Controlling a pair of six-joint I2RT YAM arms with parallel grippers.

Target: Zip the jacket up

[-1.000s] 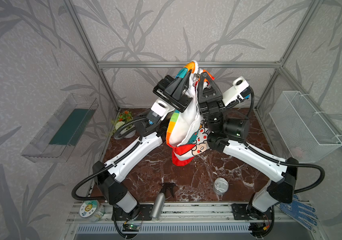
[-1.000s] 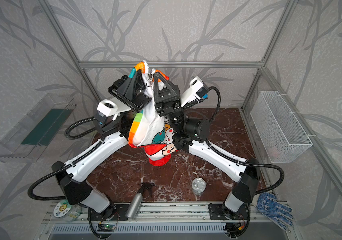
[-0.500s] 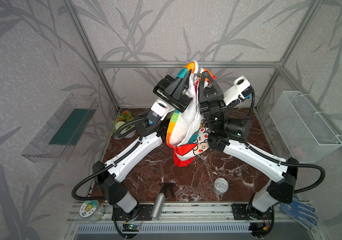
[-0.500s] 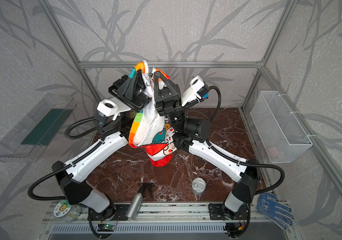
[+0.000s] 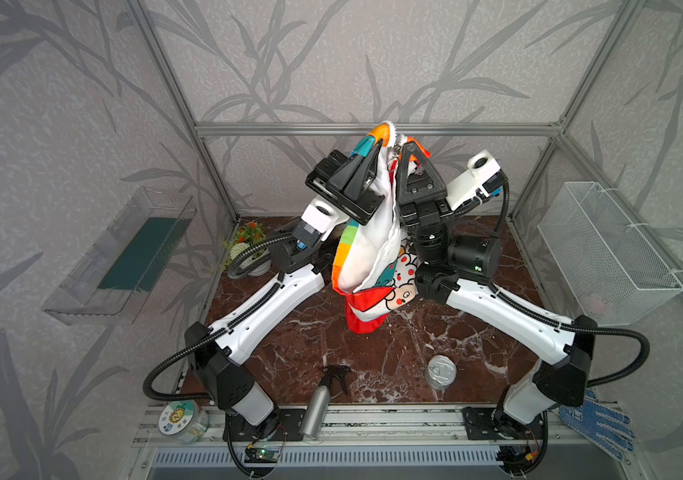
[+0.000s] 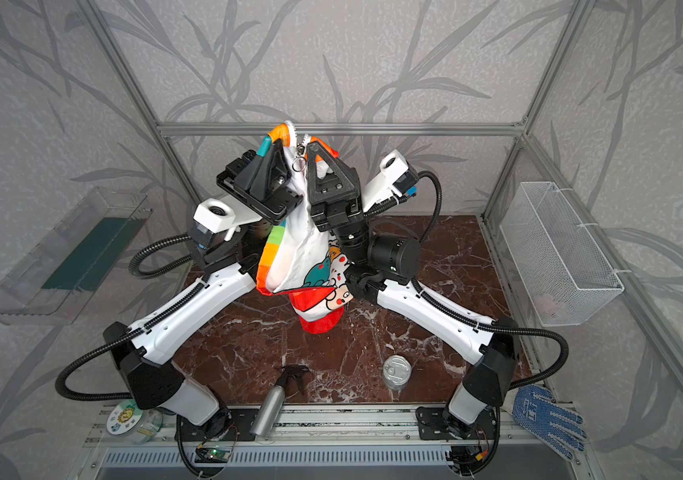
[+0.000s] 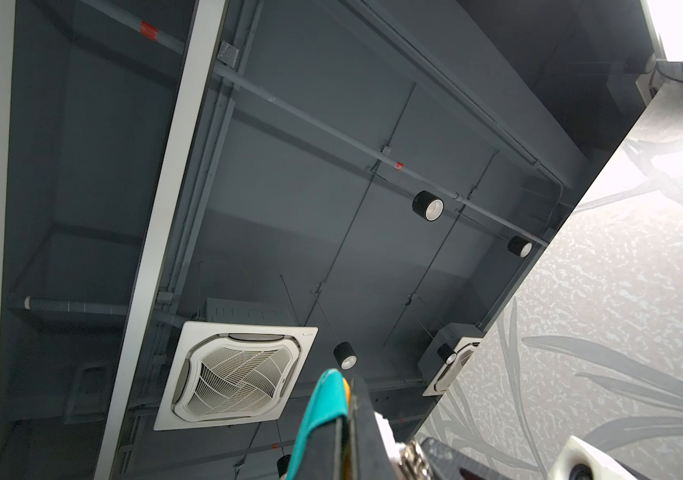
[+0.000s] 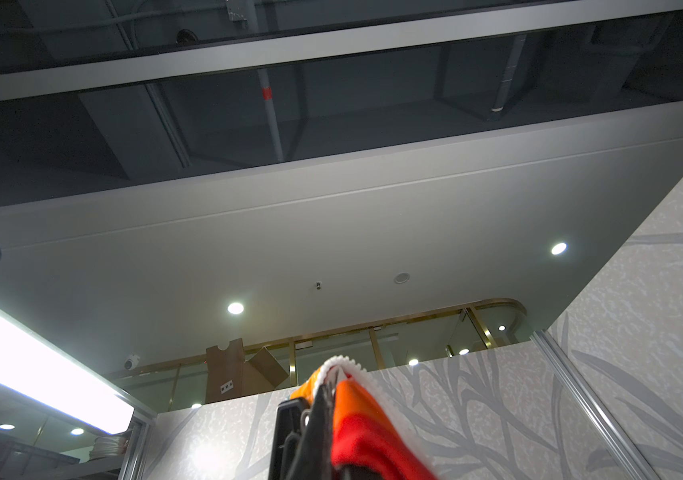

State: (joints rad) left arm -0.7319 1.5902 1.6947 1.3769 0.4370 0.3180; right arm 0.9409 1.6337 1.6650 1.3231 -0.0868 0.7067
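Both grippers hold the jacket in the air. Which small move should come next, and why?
Probably lower the jacket onto the table. The left gripper and right gripper both pinch its top edge, the zipper pull dangles between them, so neither is free to take it.

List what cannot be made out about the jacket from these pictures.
1. Zipper below its pull: both top views; jacket folds hide it.
2. Rest of jacket: wrist views; frame edge cuts it off.
3. Pink thing in basket: top views; mesh blurs it.

Marble tabletop [image 5: 377, 357] bears spray bottle [image 5: 318, 405], tin can [image 5: 441, 371], potted plant [image 5: 248, 245].
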